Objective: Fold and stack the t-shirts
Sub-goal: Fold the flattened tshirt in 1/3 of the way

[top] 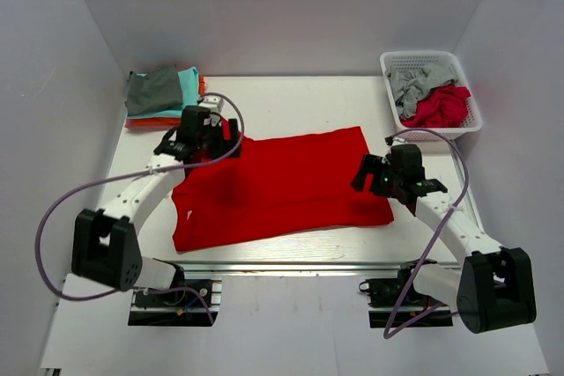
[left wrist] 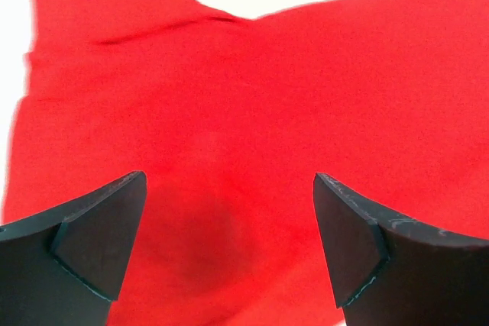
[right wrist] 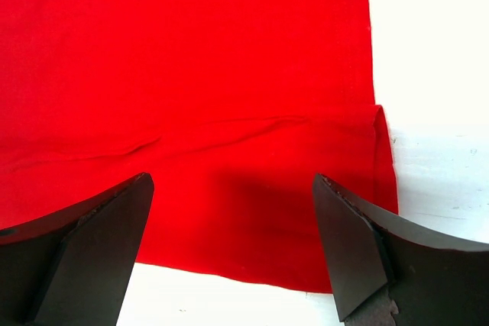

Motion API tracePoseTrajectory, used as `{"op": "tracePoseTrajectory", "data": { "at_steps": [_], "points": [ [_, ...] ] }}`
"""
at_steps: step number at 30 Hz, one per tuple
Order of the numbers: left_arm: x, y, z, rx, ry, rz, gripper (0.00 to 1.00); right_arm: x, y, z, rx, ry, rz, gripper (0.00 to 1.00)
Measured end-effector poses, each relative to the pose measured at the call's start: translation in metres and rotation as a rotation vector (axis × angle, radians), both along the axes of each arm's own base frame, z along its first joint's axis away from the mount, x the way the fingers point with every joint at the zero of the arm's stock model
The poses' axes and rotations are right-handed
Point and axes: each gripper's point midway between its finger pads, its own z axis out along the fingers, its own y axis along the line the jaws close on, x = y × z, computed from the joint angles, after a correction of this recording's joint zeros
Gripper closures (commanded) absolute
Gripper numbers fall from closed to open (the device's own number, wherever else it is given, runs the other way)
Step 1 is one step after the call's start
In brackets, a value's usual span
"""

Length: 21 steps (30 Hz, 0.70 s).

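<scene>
left fingers (left wrist: 84,253) apart | right fingers (right wrist: 76,261) apart | basket (top: 421,59): grey shirt (top: 414,83), crimson shirt (top: 442,108)

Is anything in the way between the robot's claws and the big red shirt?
No, nothing visible is in the way. The left gripper and the right gripper are both open right over the red t-shirt, which lies spread out on the table. Only bare red cloth shows under them.
</scene>
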Motion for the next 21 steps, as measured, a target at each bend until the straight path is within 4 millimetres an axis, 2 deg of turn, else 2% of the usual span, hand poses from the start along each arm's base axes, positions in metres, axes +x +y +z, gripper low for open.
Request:
{"op": "tracePoseTrajectory", "data": {
  "at_steps": [3,5,8,12,13,16,21],
  "points": [
    [-0.021,-0.034,0.001,-0.120,-0.007,-0.186,0.00,0.000,0.000,-0.002,0.000,0.006,0.002,0.10],
    [-0.035,-0.056,-0.013,-0.191,0.037,-0.300,0.00,-0.001,0.000,-0.004,-0.002,0.014,0.002,0.10],
    [-0.051,-0.070,-0.053,-0.232,0.155,-0.369,0.00,-0.001,0.000,-0.005,-0.003,0.019,0.003,0.10],
    [-0.059,-0.064,-0.107,-0.224,0.281,-0.353,0.00,-0.001,0.000,-0.006,-0.004,0.021,0.002,0.10],
    [-0.056,-0.065,-0.114,-0.232,0.287,-0.362,0.00,-0.001,0.000,-0.006,-0.004,0.022,0.001,0.10],
    [-0.030,-0.071,-0.112,-0.241,0.214,-0.391,0.00,-0.001,-0.001,-0.006,-0.007,0.021,-0.003,0.10],
    [0.008,-0.102,-0.111,-0.311,0.116,-0.557,0.00,-0.001,-0.001,-0.006,-0.006,0.023,-0.006,0.10]
  ]
}}
